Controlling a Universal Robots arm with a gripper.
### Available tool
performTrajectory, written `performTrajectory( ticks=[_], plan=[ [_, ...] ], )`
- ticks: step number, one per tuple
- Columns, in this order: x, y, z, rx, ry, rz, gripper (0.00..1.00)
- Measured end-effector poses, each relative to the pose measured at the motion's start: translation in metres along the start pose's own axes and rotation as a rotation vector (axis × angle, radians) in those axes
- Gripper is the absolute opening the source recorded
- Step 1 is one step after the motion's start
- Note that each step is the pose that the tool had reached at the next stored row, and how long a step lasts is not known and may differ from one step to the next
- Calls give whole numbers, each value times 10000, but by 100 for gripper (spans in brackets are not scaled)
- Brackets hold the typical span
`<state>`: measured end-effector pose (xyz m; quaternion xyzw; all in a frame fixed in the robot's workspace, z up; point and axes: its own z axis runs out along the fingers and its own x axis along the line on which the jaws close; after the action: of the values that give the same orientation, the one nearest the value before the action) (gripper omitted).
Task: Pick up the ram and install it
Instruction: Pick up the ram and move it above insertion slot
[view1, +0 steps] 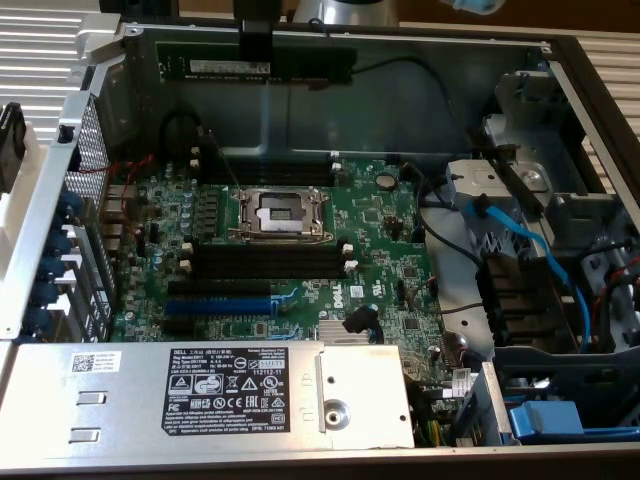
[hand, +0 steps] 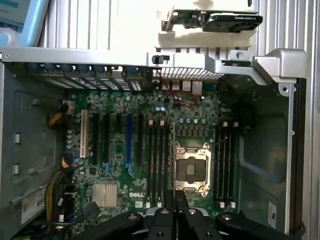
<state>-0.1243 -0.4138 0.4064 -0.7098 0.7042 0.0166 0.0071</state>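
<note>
Ram (view1: 310, 66) hangs level, high above the green motherboard (view1: 300, 250) in the open computer case (view1: 440, 110), pinched between the end effector (view1: 256, 58) fingers, well clear of the black memory slots (view1: 270, 262).

Ram (view1: 310, 67): long, thin dark-green stick with a white label strip on the face turned to the exterior view. It stands on edge and level, long axis 9-to-3 o'clock, at 12 o'clock in the exterior view. The gripper (view1: 256, 68) clamps it near mid-length, with both ends free in the air.
</note>
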Motion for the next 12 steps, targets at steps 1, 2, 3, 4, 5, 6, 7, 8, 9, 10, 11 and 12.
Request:
performTrajectory(
  ticks=[1,2,3,4,5,6,7,8,9,10,11,12],
  plan=[
    [-7,-7,0,2,0,19,12],
    [-13,-12,0,4,0,43,12],
    [-19,-18,0,5,0,69,12],
    [-26,-23,1,7,-1,94,12],
    [-36,-29,1,8,-1,112,12],
    [-46,-31,1,8,0,121,12],
    [-47,-31,1,8,0,122,12],
    [-47,-31,1,9,-1,123,12],
    [-47,-31,1,8,-1,123,12],
    [-47,-31,1,9,-1,124,12],
    [-47,-31,2,9,-1,124,12],
    [-47,-31,1,8,-1,124,12]
  ],
)
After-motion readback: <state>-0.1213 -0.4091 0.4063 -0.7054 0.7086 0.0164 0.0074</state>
